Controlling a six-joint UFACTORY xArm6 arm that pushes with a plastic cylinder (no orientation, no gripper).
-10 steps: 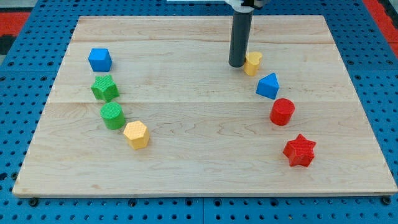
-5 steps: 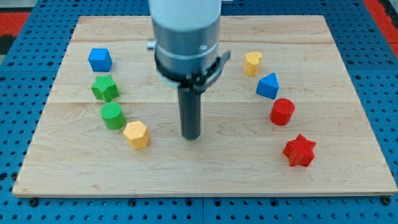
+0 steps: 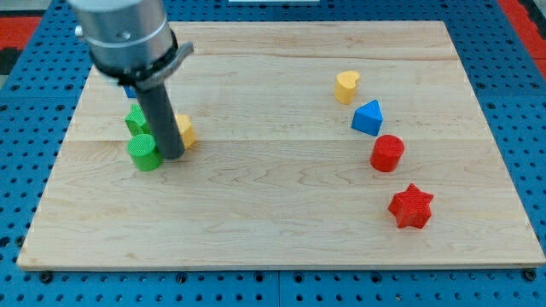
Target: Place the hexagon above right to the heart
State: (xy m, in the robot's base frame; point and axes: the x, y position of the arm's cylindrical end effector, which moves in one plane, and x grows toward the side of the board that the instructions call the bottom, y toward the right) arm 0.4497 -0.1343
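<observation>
The yellow hexagon sits at the view's left, partly hidden behind my rod. My tip rests on the board just left of and below the hexagon, touching or nearly touching it, with the green cylinder right beside it on the left. The yellow heart lies far off at the view's upper right.
A green star is partly and a blue cube mostly hidden behind the arm at the left. A blue triangle, a red cylinder and a red star run down the right side.
My tip swept from beside the heart down across the middle to the left. The yellow hexagon has moved up from below the green cylinder; the green cylinder has shifted slightly left and up.
</observation>
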